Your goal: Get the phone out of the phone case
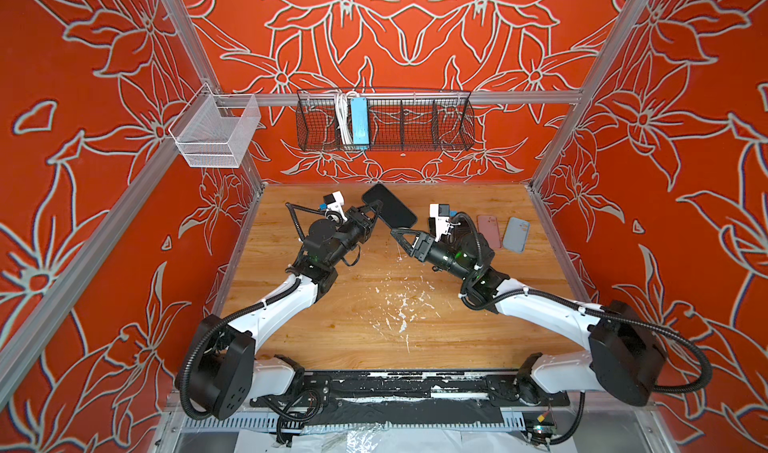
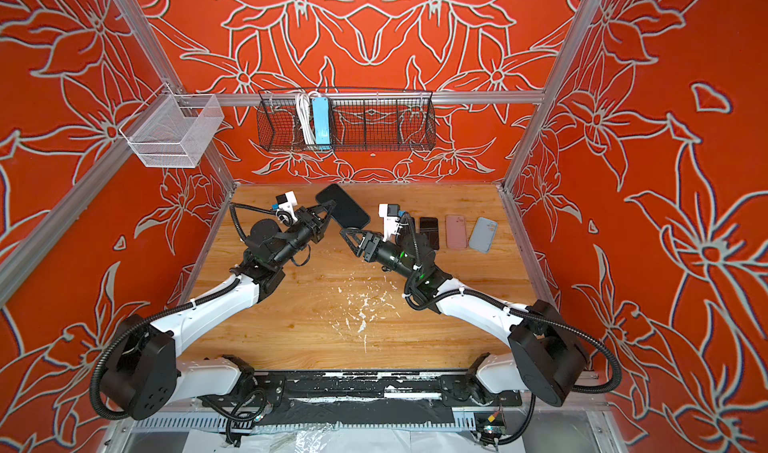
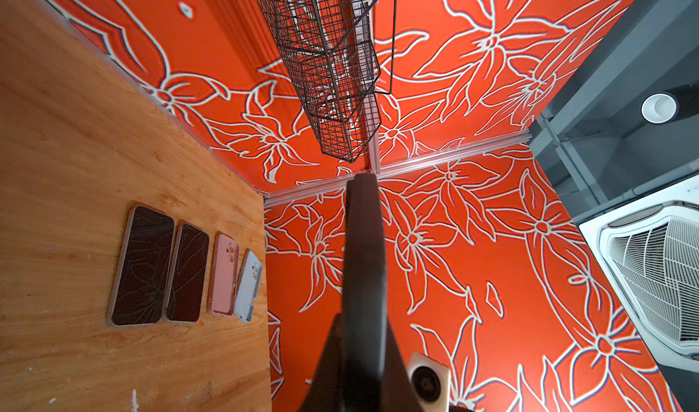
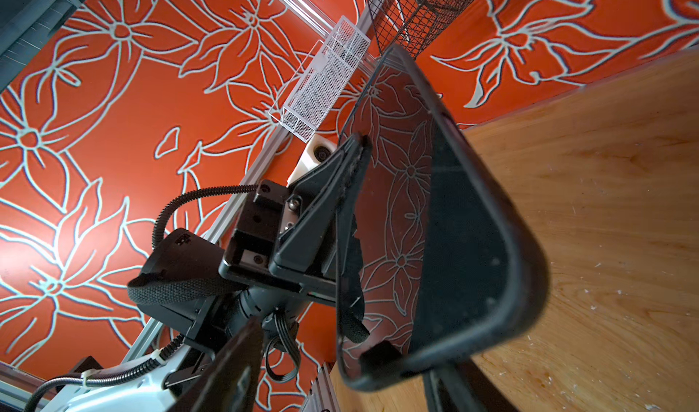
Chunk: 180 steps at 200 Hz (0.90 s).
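Your left gripper [image 1: 376, 216] clamps the phone [image 1: 388, 205] aloft; your right gripper [image 1: 395, 234] has its jaws apart around its end. The case [image 4: 537, 277] seems still on, so removal remains.

A blue power strip [image 1: 359, 124] stands in the black wire basket [image 1: 415, 126].

Wooden tabletop [image 1: 332, 338] | Right side: pale-rimmed phone [image 3: 143, 266], black phone [image 3: 188, 274], pink case [image 3: 223, 274] and pale blue case [image 3: 248, 285] lie flat in a close row, both phones screen-up | Middle: scattered white flecks [image 1: 401, 305]
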Motion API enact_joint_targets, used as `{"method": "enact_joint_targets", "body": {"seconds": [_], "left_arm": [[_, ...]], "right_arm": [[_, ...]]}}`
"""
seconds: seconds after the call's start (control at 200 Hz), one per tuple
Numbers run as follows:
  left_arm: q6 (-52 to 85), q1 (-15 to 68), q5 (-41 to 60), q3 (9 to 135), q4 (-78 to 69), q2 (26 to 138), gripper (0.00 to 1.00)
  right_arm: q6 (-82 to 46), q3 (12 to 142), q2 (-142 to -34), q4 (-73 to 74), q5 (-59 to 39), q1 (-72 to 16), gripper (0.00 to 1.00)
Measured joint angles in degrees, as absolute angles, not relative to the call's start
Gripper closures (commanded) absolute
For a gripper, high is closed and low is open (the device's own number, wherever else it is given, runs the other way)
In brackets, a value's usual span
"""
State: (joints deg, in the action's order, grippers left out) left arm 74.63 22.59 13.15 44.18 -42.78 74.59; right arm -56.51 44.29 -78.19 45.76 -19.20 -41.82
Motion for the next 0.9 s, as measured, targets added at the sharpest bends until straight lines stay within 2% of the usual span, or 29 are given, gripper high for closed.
{"method": "enact_joint_targets", "body": {"seconds": [0.165,0.44,0.691,0.901], "left_arm": [[74.76,22.59,13.08,44.18,-42.89,74.59,1.00],[75.24,22.61,12.43,43.31,-43.07,74.59,1.00],[76.66,22.61,11.92,43.22,-43.79,74.61,1.00],[80.01,22.55,11.42,43.16,-45.19,74.61,1.00]], "right_arm": [[-57.01,44.56,-79.59,47.07,-18.20,-42.28,0.58],[-57.36,45.41,-82.08,47.59,-16.51,-43.00,0.68],[-57.67,45.50,-82.50,49.19,-15.42,-43.42,0.83],[-55.88,46.85,-83.24,50.28,-15.22,-43.92,0.88]]}}
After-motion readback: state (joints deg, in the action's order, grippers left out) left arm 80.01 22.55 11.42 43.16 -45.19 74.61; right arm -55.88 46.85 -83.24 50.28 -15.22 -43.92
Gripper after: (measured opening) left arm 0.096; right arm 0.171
